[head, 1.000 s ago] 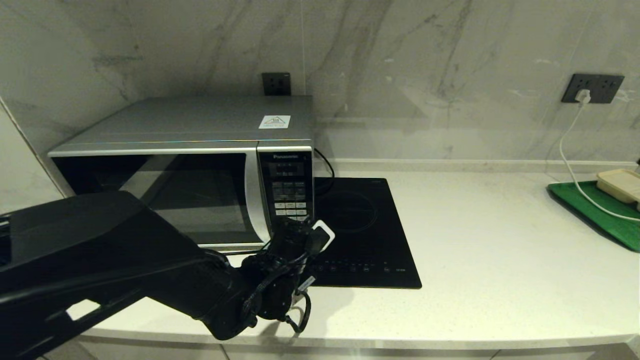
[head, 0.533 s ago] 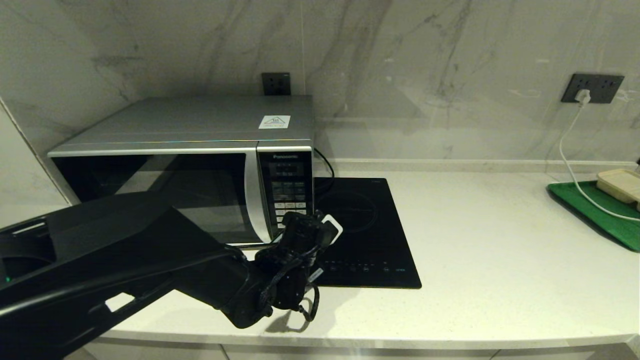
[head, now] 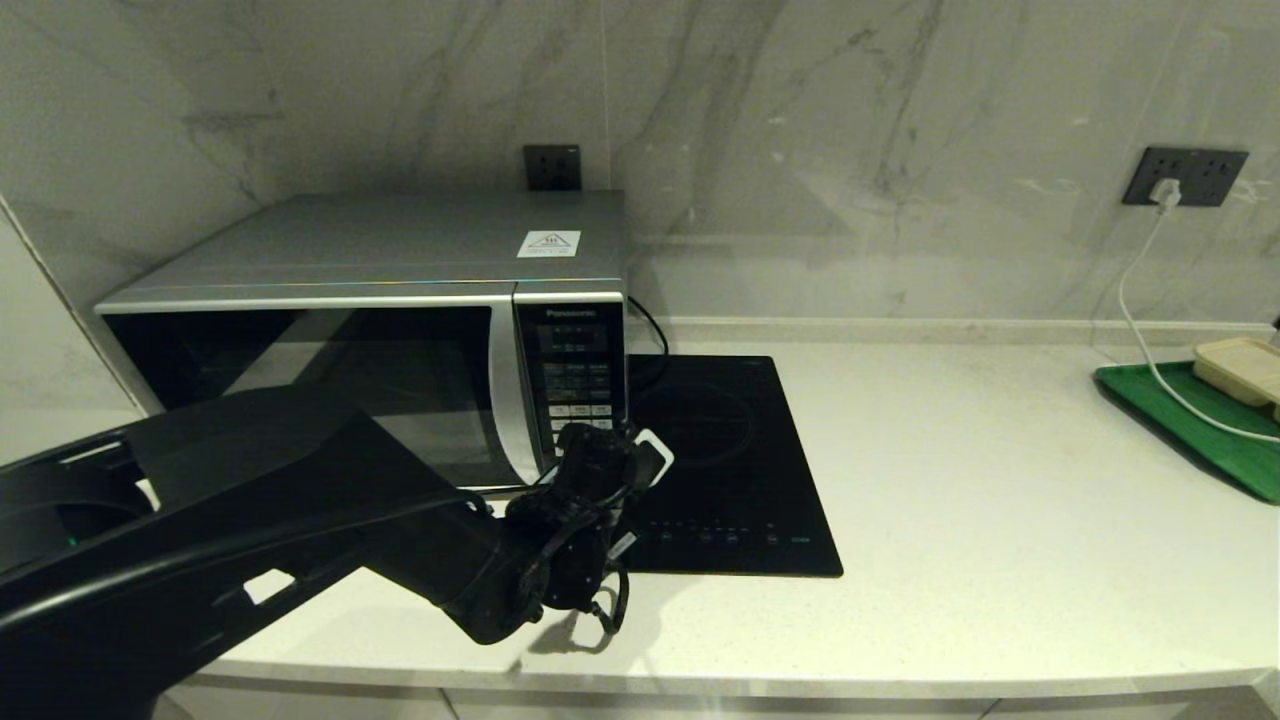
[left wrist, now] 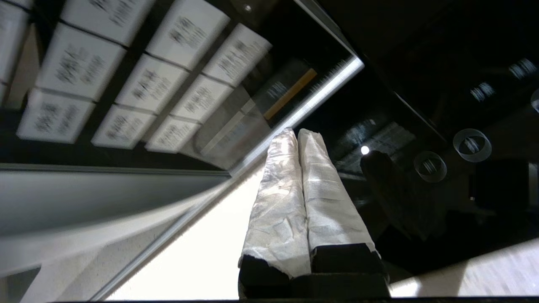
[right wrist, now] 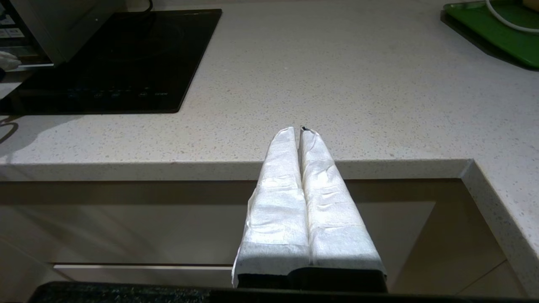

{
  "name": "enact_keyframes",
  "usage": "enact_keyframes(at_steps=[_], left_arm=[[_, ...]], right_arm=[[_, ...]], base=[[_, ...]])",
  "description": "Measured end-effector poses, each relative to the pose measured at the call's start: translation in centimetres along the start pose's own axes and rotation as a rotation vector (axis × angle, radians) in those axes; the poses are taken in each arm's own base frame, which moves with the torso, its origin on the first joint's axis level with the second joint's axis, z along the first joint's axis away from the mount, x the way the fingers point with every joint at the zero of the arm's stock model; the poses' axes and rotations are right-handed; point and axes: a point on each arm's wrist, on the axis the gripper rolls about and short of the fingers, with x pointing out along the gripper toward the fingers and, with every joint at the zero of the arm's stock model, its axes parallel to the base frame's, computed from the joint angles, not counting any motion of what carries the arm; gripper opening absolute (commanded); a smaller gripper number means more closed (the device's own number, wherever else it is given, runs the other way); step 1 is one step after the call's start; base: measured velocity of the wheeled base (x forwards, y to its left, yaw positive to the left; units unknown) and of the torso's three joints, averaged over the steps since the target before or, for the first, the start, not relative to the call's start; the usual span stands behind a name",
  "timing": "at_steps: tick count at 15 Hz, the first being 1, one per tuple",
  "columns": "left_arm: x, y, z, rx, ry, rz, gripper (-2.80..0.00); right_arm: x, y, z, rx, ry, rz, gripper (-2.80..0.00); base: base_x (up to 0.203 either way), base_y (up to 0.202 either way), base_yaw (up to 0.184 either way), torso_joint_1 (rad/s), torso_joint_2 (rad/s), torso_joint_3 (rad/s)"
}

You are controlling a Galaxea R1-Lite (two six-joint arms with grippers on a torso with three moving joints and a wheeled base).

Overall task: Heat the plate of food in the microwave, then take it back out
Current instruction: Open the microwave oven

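Observation:
The silver microwave [head: 380,300] stands at the back left of the counter with its dark glass door closed. The plate of food is out of view; nothing shows through the door glass. My left gripper [head: 592,440] is shut and empty, its white-wrapped fingertips pressed together at the bottom right corner of the microwave's button panel [left wrist: 147,84]. In the left wrist view the left gripper [left wrist: 297,132] points at the panel's lower edge, just below the white buttons. My right gripper [right wrist: 300,129] is shut, holds nothing, and is parked low in front of the counter's edge.
A black glass induction hob [head: 730,470] lies right of the microwave, under my left wrist. At the far right a green tray [head: 1190,425] holds a beige lidded box [head: 1240,365], with a white cable [head: 1135,320] running down from a wall socket. The counter's front edge [right wrist: 168,170] lies ahead of my right gripper.
My left arm has carried the shut gripper slightly forward and right, closer to the lower buttons of the microwave's panel. The door stays closed.

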Motion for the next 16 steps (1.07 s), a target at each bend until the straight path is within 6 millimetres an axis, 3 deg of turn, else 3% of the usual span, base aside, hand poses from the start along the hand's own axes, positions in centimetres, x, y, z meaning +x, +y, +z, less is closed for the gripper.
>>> enact_keyframes(at_steps=[16], left_arm=[[1.3,0.0,1.1,-0.031,-0.036,0.023,-2.8]], right_arm=[[0.0,0.0,0.0,0.0,0.0,0.0,-2.8]], base=[[0.0,0.0,0.0,0.0,0.0,0.0]])
